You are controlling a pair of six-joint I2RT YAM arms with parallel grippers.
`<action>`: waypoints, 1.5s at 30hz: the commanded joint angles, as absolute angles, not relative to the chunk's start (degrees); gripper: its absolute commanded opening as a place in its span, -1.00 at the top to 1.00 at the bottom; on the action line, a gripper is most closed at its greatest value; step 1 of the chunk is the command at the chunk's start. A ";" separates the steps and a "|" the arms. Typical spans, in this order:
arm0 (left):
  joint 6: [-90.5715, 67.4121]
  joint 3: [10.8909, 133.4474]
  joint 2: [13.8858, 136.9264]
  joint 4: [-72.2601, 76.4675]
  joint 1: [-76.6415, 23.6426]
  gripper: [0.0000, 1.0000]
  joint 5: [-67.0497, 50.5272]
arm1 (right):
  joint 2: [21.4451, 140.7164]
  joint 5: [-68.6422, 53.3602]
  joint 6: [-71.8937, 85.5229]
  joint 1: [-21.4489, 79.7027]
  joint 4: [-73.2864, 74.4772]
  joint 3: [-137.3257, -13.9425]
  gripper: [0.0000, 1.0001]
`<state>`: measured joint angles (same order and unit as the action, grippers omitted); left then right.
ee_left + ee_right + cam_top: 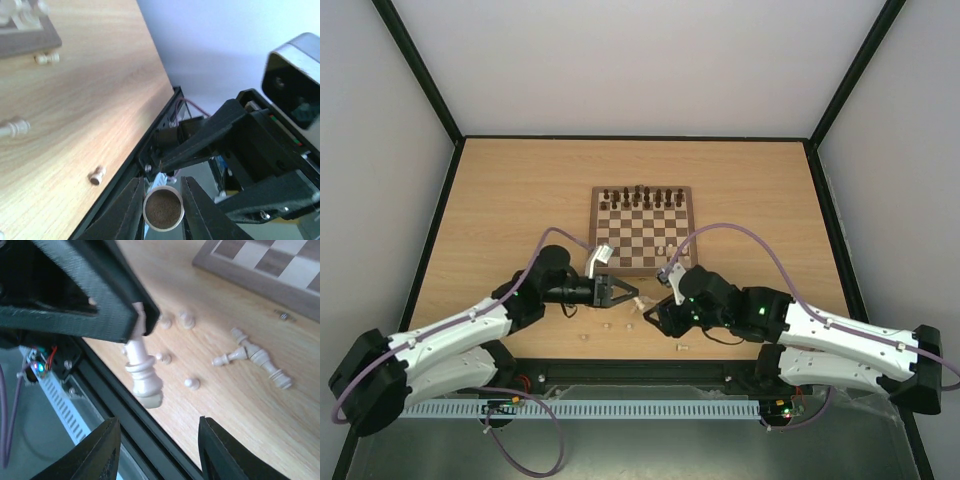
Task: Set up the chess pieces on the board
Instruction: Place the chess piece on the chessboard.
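Observation:
The board (642, 262) lies mid-table, with dark pieces along its far rows. My left gripper (628, 295) is shut on a pale chess piece (162, 207), whose brown felt base faces the left wrist camera. In the right wrist view that same piece (143, 375) hangs from a left finger (100, 305), just above the table's near edge. My right gripper (157, 421) is open right below it, jaws well apart and touching nothing. Several pale chess pieces (250, 354) lie loose on the table beside the board's near edge (270, 270).
More pale pieces (605, 325) lie scattered between the board and the table's black front rail (640, 365). One piece (683, 347) lies under the right arm. The two grippers nearly touch tip to tip.

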<state>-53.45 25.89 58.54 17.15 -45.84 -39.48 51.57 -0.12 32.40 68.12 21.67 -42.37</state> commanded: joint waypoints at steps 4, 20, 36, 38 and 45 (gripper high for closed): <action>-54.39 25.66 50.67 14.02 -43.56 0.65 -29.42 | 52.32 -1.89 37.48 59.93 17.76 -44.32 0.13; -64.40 18.10 35.74 23.39 -43.59 0.64 -15.44 | 49.11 -33.60 70.16 43.05 -45.36 -22.22 -0.08; -74.38 15.41 38.14 31.64 -43.51 0.60 -12.95 | 57.05 -30.85 65.87 44.36 -42.89 -26.65 0.00; -75.13 15.57 39.92 33.29 -43.42 0.60 -14.06 | 58.78 -31.00 65.76 44.75 -43.71 -27.27 0.03; -76.14 15.17 42.79 35.92 -43.28 0.60 -15.49 | 62.65 -31.61 65.10 45.88 -46.20 -29.59 0.15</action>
<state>-75.07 15.81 42.39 31.40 -43.68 -14.55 61.84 -31.03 66.63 45.21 -42.04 -26.61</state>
